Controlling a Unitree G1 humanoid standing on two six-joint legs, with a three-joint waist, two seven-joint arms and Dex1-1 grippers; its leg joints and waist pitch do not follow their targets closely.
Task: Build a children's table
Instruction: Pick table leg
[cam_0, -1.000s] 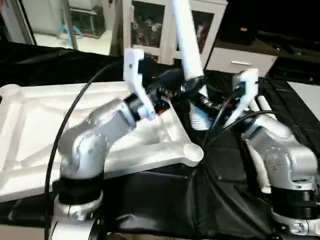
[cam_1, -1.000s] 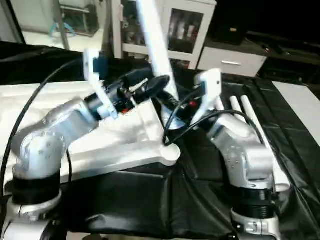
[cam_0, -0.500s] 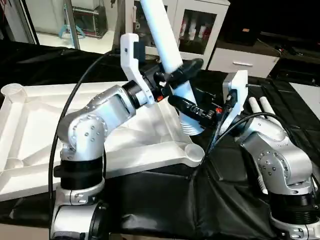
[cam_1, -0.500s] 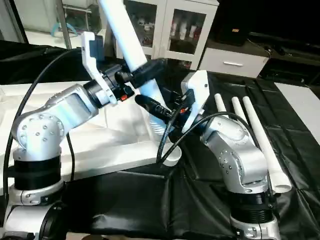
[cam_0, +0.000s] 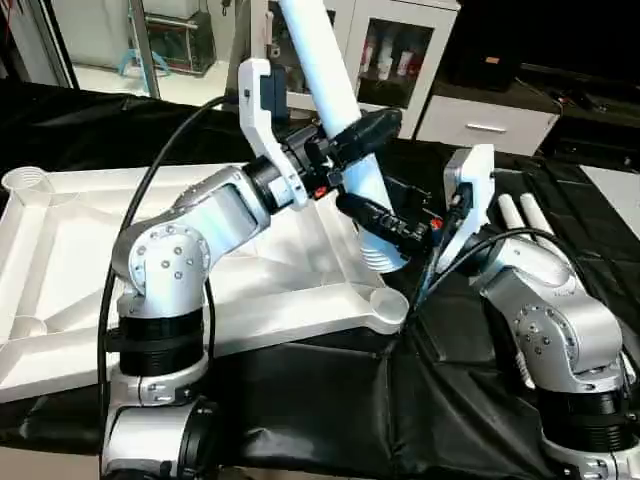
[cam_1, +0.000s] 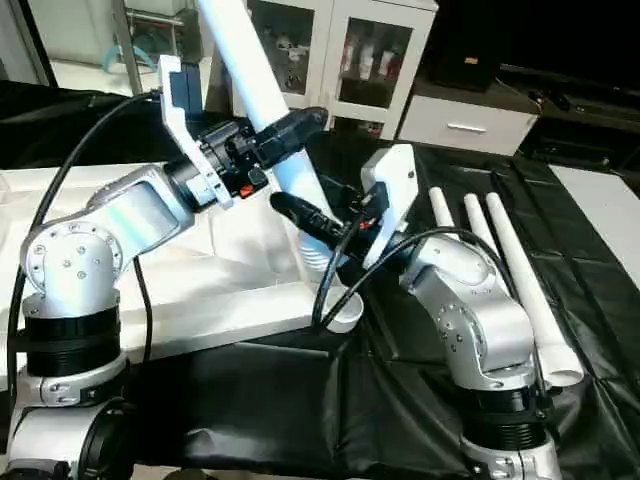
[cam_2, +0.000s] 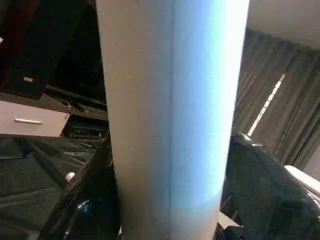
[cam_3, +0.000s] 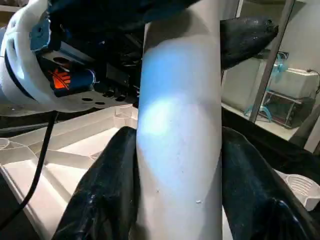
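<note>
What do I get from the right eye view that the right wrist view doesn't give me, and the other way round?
The right eye view adds the wider layout: three spare legs lying on the black cloth beside the right arm. The right wrist view adds the close-up: the right gripper with its fingers hugging the leg on both sides, and a ridged corner socket. Shared: the tilted leg, the left gripper on it higher up, and the tabletop, ribbed side up.

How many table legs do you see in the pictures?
4. One leg stands tilted, held between both hands by the tabletop; three spare legs lie side by side on the black cloth beyond the right arm.
</note>
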